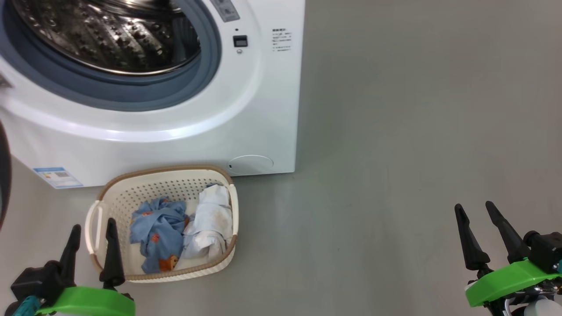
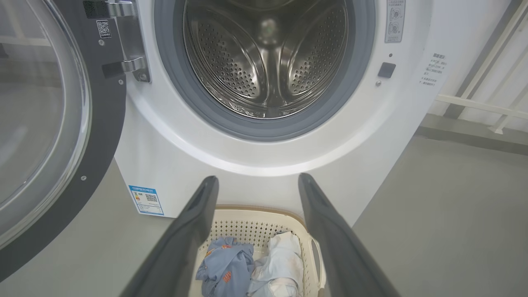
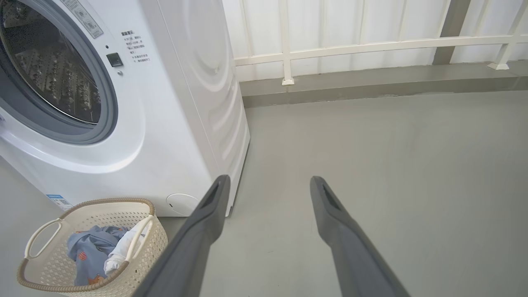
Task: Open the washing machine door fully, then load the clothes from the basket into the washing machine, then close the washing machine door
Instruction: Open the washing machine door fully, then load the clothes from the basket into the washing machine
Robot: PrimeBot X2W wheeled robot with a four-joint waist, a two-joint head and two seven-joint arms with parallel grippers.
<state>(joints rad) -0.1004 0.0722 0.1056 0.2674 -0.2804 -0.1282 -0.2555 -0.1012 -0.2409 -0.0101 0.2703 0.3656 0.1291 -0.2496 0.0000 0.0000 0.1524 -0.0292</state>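
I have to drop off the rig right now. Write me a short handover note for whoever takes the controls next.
Grippers: the left gripper is open and empty, poised at the basket. The right gripper is open and empty, over bare floor to the right of the washing machine.
Things: the washing machine door stands wide open. The drum looks empty. The basket sits on the floor in front of the machine and holds the blue garment and the white garment.
Done: door opened.
Left: load both garments, then close the door.
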